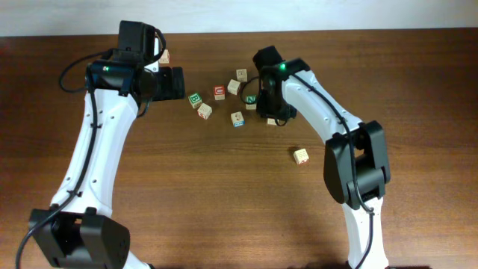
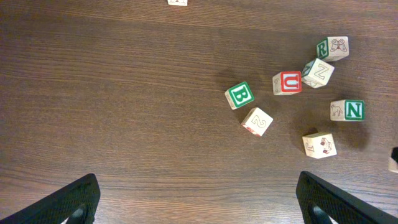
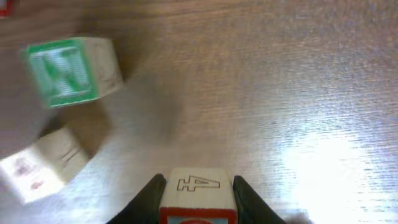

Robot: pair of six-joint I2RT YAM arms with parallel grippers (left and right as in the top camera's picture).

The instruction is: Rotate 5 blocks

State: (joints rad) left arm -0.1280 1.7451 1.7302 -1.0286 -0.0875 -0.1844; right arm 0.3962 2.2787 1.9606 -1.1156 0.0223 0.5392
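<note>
My right gripper (image 3: pixel 198 202) is shut on a pale block (image 3: pixel 198 186) with an outlined "4" on top and a red-framed face toward the camera; both fingers (image 3: pixel 148 198) press its sides. From overhead this gripper (image 1: pixel 272 113) stands low over the cluster's right side. The green "N" block (image 3: pixel 65 71) (image 1: pixel 252 98) lies just left of it, with a pale block (image 3: pixel 43 165) beside. A blue-marked block (image 1: pixel 237 119) sits nearby. My left gripper (image 2: pixel 199 202) hangs open above bare wood, left of the cluster (image 1: pixel 172 84).
Green "B" cube (image 2: pixel 239 95) and a "2" cube (image 2: pixel 257 121) lie nearest the left gripper. Red "U" (image 2: pixel 287 82), "Z" (image 2: pixel 318 73) and "R" (image 2: pixel 333 47) cubes sit further right. One pale cube (image 1: pixel 301 155) lies alone toward the front right.
</note>
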